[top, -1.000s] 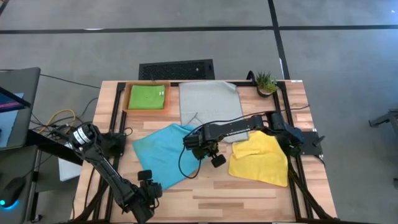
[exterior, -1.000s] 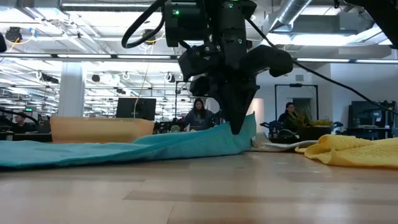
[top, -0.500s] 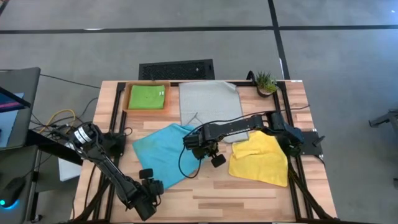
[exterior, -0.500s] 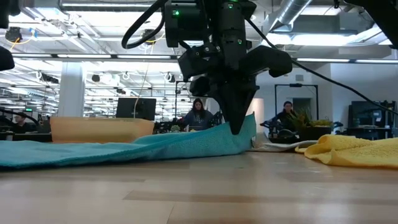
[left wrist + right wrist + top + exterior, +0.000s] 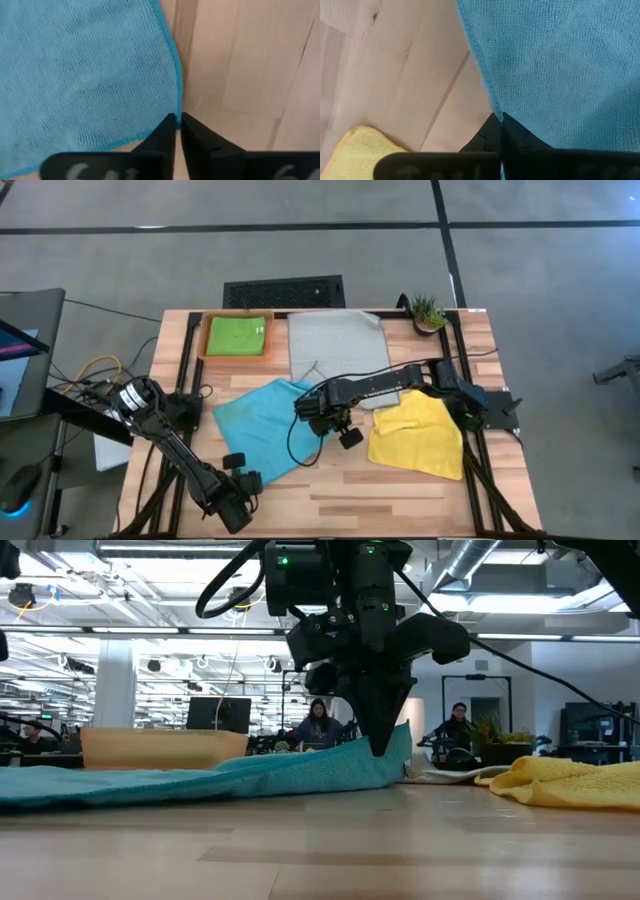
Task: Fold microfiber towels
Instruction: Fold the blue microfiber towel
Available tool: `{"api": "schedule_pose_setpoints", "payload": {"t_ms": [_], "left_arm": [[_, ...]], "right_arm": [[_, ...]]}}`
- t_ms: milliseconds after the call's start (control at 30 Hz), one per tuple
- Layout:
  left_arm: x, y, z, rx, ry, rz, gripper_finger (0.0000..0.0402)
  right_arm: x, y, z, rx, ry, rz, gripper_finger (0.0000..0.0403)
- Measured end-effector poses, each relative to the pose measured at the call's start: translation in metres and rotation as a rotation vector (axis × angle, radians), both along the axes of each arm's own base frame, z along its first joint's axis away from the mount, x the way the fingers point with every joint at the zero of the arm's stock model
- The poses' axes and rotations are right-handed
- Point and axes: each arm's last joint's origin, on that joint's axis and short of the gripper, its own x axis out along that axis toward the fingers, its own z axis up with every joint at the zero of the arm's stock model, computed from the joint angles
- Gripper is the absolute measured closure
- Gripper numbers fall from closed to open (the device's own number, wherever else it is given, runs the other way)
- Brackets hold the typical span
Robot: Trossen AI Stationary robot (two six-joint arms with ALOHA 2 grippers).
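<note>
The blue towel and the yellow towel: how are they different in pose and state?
The blue towel lies mostly spread flat, while the yellow towel lies mostly spread out too, but a bit rumpled. The right pincer is shut on the blue towel's edge and lifts it; nothing touches the yellow towel. Both rest on the wooden table.

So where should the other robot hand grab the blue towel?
Probably the blue towel's bare front corner, from the table's front edge. It lies flat there, right by the left gripper; the right gripper already pinches the opposite edge.
</note>
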Motion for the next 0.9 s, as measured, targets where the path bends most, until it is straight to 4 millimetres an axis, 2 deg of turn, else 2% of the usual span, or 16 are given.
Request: {"api": "schedule_pose_setpoints", "payload": {"t_ms": [400, 900], "left_arm": [[0.007, -0.002, 0.002, -0.09, -0.043, 0.209, 0.0401], [0.015, -0.012, 0.017, -0.166, -0.078, 0.288, 0.0401]], "right_arm": [[0.0, 0.0, 0.0, 0.0, -0.004, 0.0, 0.039], [-0.001, 0.0, 0.0, -0.003, 0.014, -0.033, 0.0359]]}}
